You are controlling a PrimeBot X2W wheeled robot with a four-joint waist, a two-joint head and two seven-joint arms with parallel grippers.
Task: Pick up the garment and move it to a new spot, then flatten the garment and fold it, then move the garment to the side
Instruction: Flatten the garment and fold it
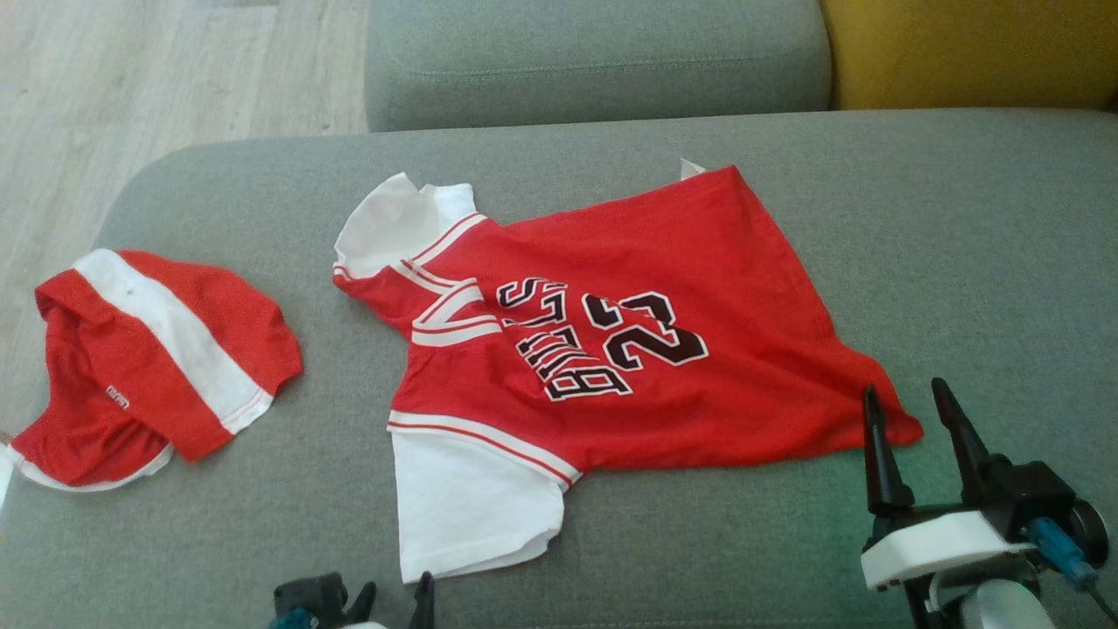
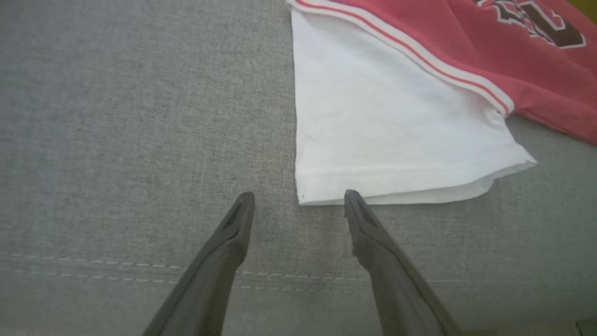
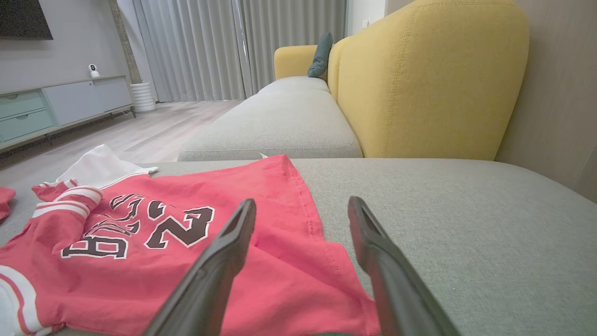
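Observation:
The garment, a red jersey (image 1: 699, 288) with white sleeves and black "23" lettering, lies spread on the grey sofa seat (image 1: 978, 245), neck to the left. My left gripper (image 1: 397, 587) is open at the bottom edge, just in front of the near white sleeve (image 2: 382, 130); in the left wrist view my left gripper (image 2: 298, 196) has its right fingertip touching the sleeve's hem. My right gripper (image 1: 904, 390) is open at the jersey's near right hem corner. In the right wrist view my right gripper (image 3: 302, 201) hovers low over the red hem (image 3: 280, 280), its fingers empty.
Red and white shorts (image 1: 148, 367) lie crumpled at the seat's left end. A second grey cushion (image 1: 594, 61) sits beyond, with a yellow backrest (image 3: 419, 84) to the right. Wooden floor (image 1: 131, 87) lies past the left edge. Bare seat extends right of the jersey.

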